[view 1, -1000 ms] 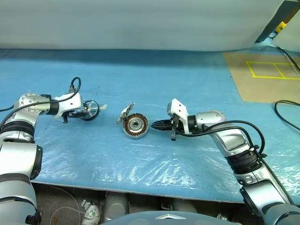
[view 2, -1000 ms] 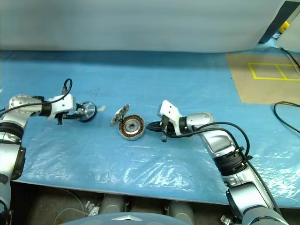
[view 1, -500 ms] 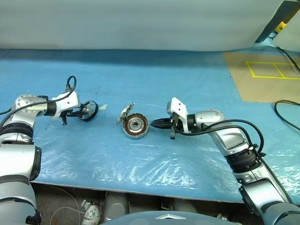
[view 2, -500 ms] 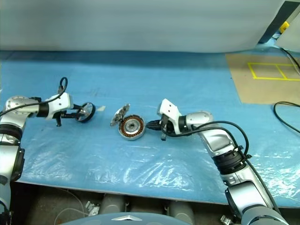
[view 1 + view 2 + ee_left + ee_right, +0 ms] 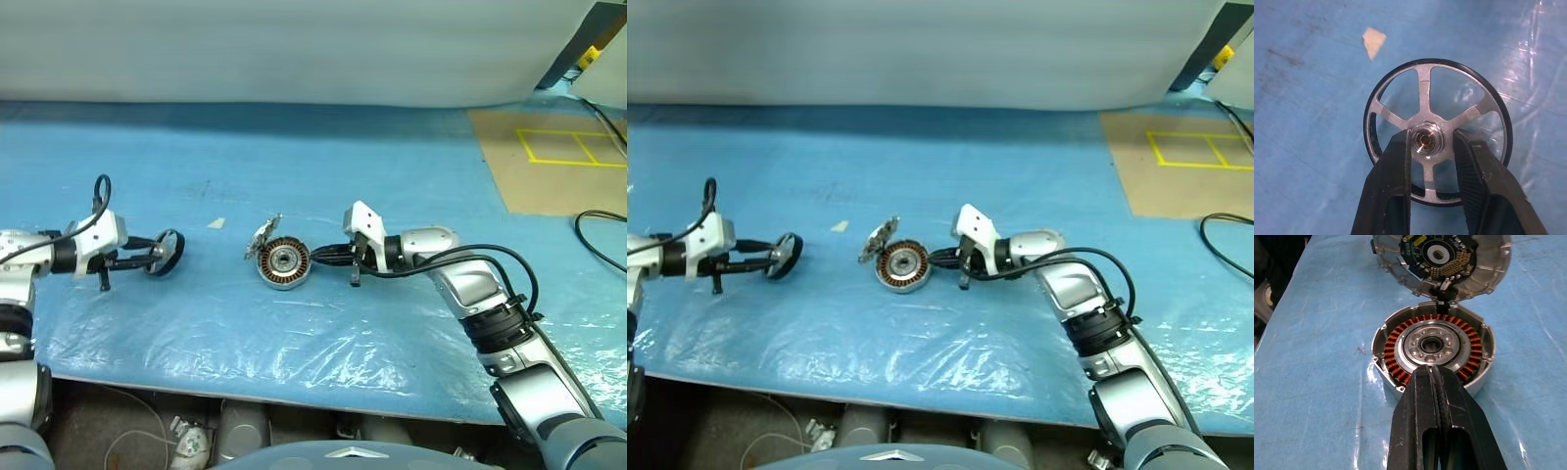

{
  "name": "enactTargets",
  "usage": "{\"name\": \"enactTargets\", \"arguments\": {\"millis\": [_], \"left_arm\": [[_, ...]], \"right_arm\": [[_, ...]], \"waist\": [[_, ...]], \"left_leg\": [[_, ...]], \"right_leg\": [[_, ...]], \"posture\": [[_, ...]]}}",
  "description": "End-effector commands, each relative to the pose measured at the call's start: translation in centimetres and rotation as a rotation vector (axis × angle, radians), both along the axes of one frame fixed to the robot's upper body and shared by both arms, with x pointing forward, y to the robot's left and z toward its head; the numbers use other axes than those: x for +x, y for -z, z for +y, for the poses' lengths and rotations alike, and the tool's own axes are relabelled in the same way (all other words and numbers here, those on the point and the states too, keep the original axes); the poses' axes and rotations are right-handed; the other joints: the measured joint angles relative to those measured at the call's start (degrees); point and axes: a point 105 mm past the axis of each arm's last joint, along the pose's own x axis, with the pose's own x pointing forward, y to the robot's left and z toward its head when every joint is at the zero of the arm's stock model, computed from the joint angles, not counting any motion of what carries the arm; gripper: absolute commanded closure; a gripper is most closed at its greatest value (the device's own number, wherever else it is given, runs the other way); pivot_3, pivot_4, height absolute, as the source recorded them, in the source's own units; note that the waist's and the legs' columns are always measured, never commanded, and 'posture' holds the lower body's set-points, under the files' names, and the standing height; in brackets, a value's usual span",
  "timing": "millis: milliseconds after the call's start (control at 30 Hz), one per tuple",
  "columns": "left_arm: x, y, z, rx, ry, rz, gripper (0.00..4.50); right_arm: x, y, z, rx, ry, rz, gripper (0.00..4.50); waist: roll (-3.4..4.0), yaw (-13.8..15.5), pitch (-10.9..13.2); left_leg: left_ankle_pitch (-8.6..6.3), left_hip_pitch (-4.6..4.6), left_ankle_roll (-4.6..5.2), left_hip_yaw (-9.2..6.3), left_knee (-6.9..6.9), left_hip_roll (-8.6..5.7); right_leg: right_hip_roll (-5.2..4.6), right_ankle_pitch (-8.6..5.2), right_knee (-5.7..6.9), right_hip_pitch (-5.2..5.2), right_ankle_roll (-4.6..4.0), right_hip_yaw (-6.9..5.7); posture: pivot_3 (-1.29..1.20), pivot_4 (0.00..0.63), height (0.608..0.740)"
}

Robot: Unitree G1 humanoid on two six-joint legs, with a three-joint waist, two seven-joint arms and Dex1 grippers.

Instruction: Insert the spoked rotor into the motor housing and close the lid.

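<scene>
The spoked rotor [image 5: 1422, 93], a black-rimmed wheel with silvery spokes, hangs just above the blue sheet at the left. My left gripper [image 5: 155, 257] is shut on its centre hub, one finger [image 5: 1396, 171] on each side. The motor housing [image 5: 284, 262] lies mid-table, showing copper windings and a silvery centre. Its lid [image 5: 262, 237] stands open, tilted up at the housing's far-left edge, with its inside [image 5: 1442, 257] facing me. My right gripper [image 5: 319, 257] is shut with nothing in it, its tips [image 5: 1431, 371] at the housing's right rim.
A small pale scrap [image 5: 216, 223] lies between rotor and housing. The blue plastic sheet [image 5: 323, 343] wrinkles toward the table's front edge. A brown board with yellow tape [image 5: 554, 157] lies at the back right, and a black cable [image 5: 598, 230] at the right.
My left gripper has carried the rotor to the left and nearer the table's front edge, away from the housing, and the rotor has turned in the grip. The right gripper has stayed by the housing.
</scene>
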Motion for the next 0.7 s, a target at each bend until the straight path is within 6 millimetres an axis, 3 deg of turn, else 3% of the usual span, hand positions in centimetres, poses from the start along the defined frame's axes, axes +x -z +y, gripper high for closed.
{"name": "enactTargets", "arguments": {"millis": [33, 633, 700], "left_arm": [[-0.2, -0.7, -1.4, -0.015, 0.051, -0.027, 3.59], [0.2, -0.3, -2.7, -0.030, 0.044, 0.048, 3.59], [0.2, -0.3, -2.7, -0.029, 0.038, 0.050, 2.88]], "right_arm": [[0.1, -1.1, 0.3, 0.011, -0.028, -0.052, 4.50], [0.0, -0.9, -0.1, 0.013, -0.005, -0.052, 4.50], [0.0, -0.8, 0.0, 0.014, -0.003, -0.051, 4.50]], "waist": [[0.00, 0.02, 0.00], [0.02, -0.10, -0.01], [0.02, -0.10, -0.01]], "left_leg": [[0.00, 0.00, 0.01, 0.02, 0.00, -0.01], [0.01, 0.04, 0.02, 0.02, 0.01, 0.00], [0.01, 0.04, 0.02, 0.02, 0.01, -0.01]], "right_leg": [[-0.02, 0.00, 0.00, 0.00, -0.01, 0.00], [0.01, -0.01, 0.01, 0.03, -0.03, 0.00], [0.00, -0.01, 0.00, 0.04, -0.03, 0.00]], "posture": [[0.00, 0.150, 0.740], [0.00, 0.150, 0.740], [0.00, 0.150, 0.740]]}}
